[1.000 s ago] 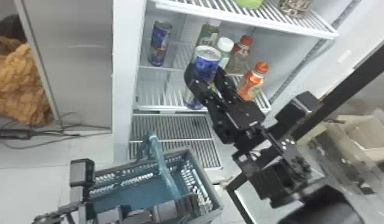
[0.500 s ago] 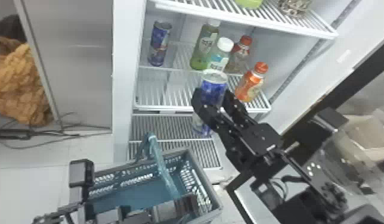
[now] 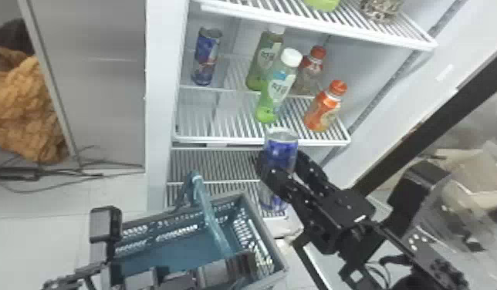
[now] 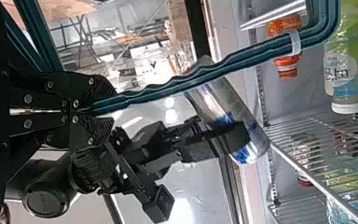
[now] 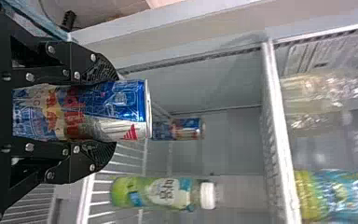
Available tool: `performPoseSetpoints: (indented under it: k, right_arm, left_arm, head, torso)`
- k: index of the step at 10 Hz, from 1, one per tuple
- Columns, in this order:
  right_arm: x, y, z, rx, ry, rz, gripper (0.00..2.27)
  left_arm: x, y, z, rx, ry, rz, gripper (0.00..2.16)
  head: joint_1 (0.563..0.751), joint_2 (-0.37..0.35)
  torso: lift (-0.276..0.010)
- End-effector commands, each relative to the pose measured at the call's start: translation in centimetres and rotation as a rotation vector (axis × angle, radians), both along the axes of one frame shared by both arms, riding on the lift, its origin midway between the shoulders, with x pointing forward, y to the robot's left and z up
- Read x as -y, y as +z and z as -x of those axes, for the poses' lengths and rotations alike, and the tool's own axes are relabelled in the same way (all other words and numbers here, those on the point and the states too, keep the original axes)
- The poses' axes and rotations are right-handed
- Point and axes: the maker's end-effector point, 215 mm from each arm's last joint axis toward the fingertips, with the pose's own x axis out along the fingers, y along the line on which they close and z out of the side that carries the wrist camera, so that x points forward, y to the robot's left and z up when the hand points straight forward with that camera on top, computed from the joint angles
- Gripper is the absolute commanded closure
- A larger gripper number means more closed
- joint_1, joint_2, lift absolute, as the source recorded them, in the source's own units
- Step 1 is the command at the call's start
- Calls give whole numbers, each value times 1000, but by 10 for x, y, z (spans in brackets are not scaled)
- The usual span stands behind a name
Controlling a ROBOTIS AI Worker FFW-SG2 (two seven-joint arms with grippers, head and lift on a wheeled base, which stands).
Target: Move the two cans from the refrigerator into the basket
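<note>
In the head view my right gripper (image 3: 284, 173) holds a blue can (image 3: 281, 148) upright in front of the fridge shelf's front edge, right of and above the basket (image 3: 274, 250). The right wrist view has the gripper (image 5: 105, 112) shut around this can (image 5: 81, 112). Another blue can (image 3: 207, 56) stands at the shelf's left rear. My left arm (image 3: 182, 279) lies across the basket's near side; in the left wrist view its gripper (image 4: 93, 107) is shut on the basket's teal handle (image 4: 168, 87). Beyond that handle, the held can (image 4: 228, 119) appears tilted.
Green bottles (image 3: 276, 86) and orange-capped bottles (image 3: 325, 106) stand on the shelf (image 3: 228, 139) right of the far can. An upper shelf (image 3: 313, 29) overhangs them. The fridge's left wall (image 3: 163, 96) rises behind the basket, and a dark door frame (image 3: 433, 123) runs along the right.
My right gripper has drawn back from the shelf with the can and lowered toward the basket's level, uncovering the green bottles. The left arm and basket have kept still.
</note>
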Motion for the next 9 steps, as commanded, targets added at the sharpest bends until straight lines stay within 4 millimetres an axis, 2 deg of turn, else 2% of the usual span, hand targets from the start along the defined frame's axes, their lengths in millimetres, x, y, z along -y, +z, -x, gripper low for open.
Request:
performPoseSetpoints:
  k: [1,3,4,7,9]
  right_arm:
    - [4,-13,5,-43,-14,-10,898]
    - [10,-38,9,-109,-25,-2,898]
    - [11,-44,10,-126,-27,-2,898]
    - [5,-75,18,-219,-17,-13,898]
    - [3,-117,25,-345,14,-22,898]
  left_arm:
    - [-1,0,0,-1,2,0,1190]
    - [0,0,0,0,2,0,1190]
    - [1,0,0,0,0,0,1190]
    - [1,0,0,0,0,0,1190]
    - [1,0,0,0,0,0,1190]
  head:
    - [695,-350]
    - [695,-350]
    - [695,-350]
    - [695,-350]
    - [695,-350]
  torso:
    - [-276]
    - [-276]
    - [-276]
    - [-276]
    - [-276]
